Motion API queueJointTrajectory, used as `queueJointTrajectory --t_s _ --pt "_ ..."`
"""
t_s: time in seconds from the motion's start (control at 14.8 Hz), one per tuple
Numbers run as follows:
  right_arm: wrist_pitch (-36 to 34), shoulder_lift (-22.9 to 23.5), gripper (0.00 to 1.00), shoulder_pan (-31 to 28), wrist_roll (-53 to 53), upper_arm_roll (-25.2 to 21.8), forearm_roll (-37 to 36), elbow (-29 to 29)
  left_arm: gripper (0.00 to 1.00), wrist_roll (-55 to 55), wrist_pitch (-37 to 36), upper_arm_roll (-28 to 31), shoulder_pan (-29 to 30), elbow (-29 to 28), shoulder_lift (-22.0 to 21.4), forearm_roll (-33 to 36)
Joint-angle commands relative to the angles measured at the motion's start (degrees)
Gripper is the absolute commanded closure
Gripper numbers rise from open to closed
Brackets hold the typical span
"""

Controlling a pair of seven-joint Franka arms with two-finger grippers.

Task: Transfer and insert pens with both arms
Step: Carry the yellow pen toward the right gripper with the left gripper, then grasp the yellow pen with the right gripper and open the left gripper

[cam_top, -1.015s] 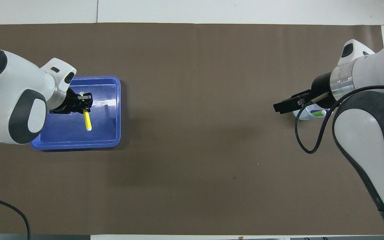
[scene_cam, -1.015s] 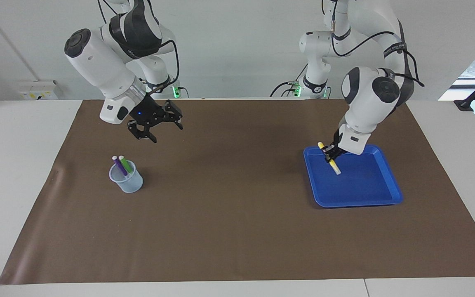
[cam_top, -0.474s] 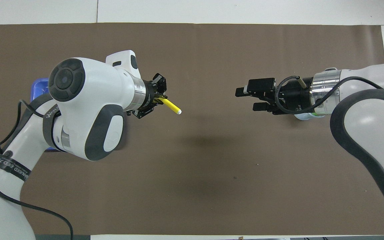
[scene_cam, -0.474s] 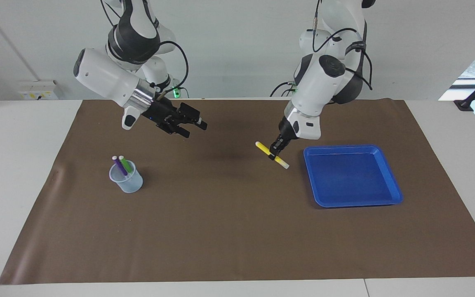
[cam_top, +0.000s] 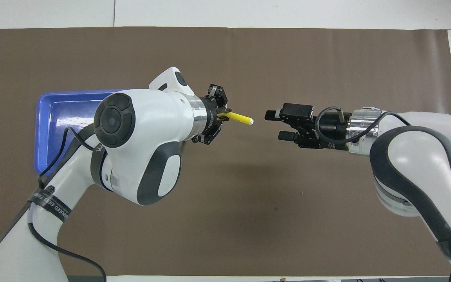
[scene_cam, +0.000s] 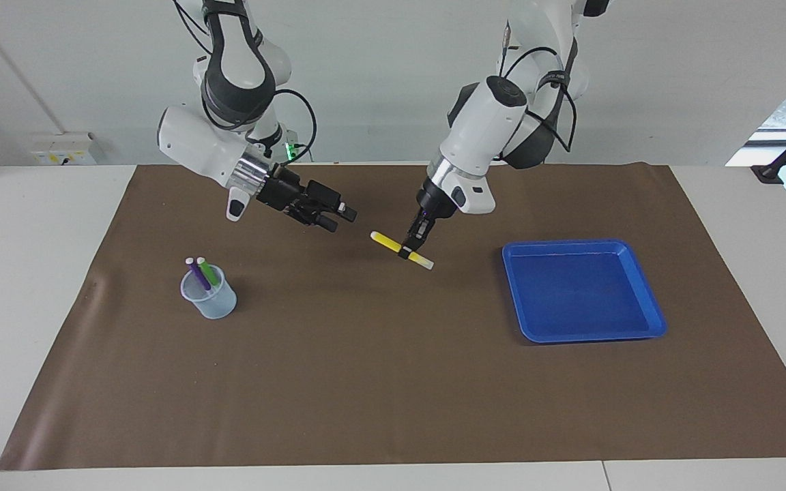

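Observation:
My left gripper (scene_cam: 411,249) (cam_top: 220,116) is shut on the yellow pen (scene_cam: 390,243) (cam_top: 241,117) and holds it in the air over the middle of the brown mat. The pen's free yellow end points at my right gripper (scene_cam: 338,217) (cam_top: 275,125). That gripper is open, also in the air over the mat, and a short gap separates it from the pen. The purple pen (scene_cam: 194,271) and the green pen (scene_cam: 207,271) stand in a clear cup (scene_cam: 211,302) toward the right arm's end of the table. The right arm hides the cup in the overhead view.
A blue tray (scene_cam: 584,335) (cam_top: 41,129) lies on the mat toward the left arm's end and holds nothing. The brown mat (scene_cam: 366,382) covers most of the white table. Two small arm bases with green lights stand at the robots' edge.
My left gripper has lifted the yellow pen out of the blue tray and carried it to the mat's middle. My right gripper has swung from over the cup toward the pen.

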Motion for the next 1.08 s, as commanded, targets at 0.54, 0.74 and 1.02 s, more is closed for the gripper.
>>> queueJointTrajectory --t_s 0.54,0.74,1.02 --pt "3.87 -1.38 0.32 1.17 3.00 0.10 1.72 -1.32 1.00 -9.83 5.27 0.85 -5.95 0.15 1.21 -1.27" --pt "3.78 -1.38 0.43 1.17 3.00 0.10 1.72 -1.32 1.00 -10.70 5.27 0.85 -6.48 0.06 1.21 -1.27" --pt "3.17 -1.38 1.00 1.08 3.09 0.10 1.72 -1.32 1.00 -10.79 5.27 0.85 -6.48 0.06 1.21 -1.27"
